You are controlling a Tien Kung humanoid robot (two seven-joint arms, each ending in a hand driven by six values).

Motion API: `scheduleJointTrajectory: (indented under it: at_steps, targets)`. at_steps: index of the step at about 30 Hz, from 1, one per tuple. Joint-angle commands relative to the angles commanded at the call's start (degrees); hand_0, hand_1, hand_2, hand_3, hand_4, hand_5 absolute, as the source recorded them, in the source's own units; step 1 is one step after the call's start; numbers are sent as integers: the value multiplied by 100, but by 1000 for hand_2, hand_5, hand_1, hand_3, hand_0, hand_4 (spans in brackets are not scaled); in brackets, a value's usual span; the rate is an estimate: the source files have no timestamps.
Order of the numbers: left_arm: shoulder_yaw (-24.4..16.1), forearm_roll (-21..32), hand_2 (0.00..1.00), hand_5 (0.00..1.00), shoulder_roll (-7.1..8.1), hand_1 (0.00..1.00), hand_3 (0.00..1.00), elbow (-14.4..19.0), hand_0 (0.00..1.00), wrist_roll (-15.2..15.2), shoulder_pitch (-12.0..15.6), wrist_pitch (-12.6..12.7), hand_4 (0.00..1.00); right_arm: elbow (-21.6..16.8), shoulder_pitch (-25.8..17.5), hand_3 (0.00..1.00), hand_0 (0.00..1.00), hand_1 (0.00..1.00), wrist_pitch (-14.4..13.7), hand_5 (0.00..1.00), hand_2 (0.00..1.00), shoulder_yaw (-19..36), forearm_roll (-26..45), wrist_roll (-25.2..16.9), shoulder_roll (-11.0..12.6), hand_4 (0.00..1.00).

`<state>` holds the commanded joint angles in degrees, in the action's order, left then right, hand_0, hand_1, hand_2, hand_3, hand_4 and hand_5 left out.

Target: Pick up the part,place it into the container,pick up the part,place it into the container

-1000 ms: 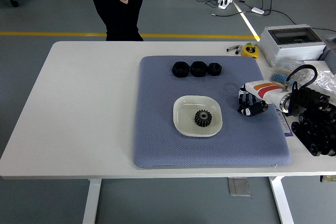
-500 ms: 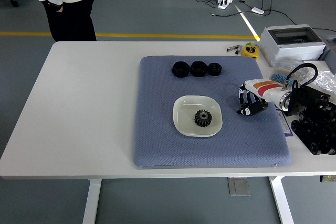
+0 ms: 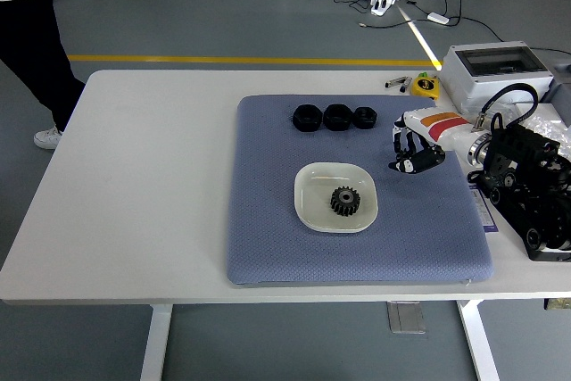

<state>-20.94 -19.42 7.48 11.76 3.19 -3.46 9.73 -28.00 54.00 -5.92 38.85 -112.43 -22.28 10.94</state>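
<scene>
While the right hand [image 3: 412, 151] hangs over the blue mat [image 3: 268, 238], fingers loosely spread and empty, gear [image 3: 344, 201] in white dish [image 3: 312, 180], no legible writing

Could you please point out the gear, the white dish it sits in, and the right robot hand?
gear [image 3: 344, 201], head view, on its toothed black body.
white dish [image 3: 310, 186], head view, on the bare left part of its inside.
right robot hand [image 3: 411, 153], head view, on the middle of the hand above the blue mat.

No legible text, label, brand or number appears anywhere in the frame, upper right clutter included.
</scene>
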Motion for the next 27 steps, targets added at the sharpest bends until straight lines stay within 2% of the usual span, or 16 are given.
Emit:
scheduleJointTrajectory:
  at_steps: [7, 11, 19, 25, 26, 27]
  targets:
    - [-36, -65, 884, 683, 13, 874, 793, -1, 839, 13, 10, 1, 824, -579, 23, 357, 2, 134, -9, 183, 247, 32, -12, 28, 0, 817]
    - [-63, -111, 882, 682, 16, 873, 793, -4, 838, 24, 20, 0, 823, -906, 45, 356, 2, 137, 87, 181, 249, -179, 83, 76, -57, 820]
    - [-71, -121, 882, 681, 22, 872, 792, -9, 839, 18, 17, 13, 822, -1142, 133, 363, 3, 144, 315, 172, 254, -809, 250, 72, -91, 829]
    - [-71, -118, 881, 681, 23, 871, 792, -10, 836, 16, 1, 20, 822, -1255, 160, 372, 5, 153, 749, 192, 268, -976, 241, 61, -84, 823]
    - [-68, -117, 881, 683, 22, 871, 792, -9, 836, 17, -1, 20, 822, -1250, 163, 417, 38, 198, 794, 280, 334, -988, 215, 62, -90, 786]
    - [-64, -113, 881, 683, 23, 871, 792, -9, 836, 16, -3, 19, 822, -1241, 164, 417, 38, 198, 814, 280, 334, -991, 198, 59, -94, 786]
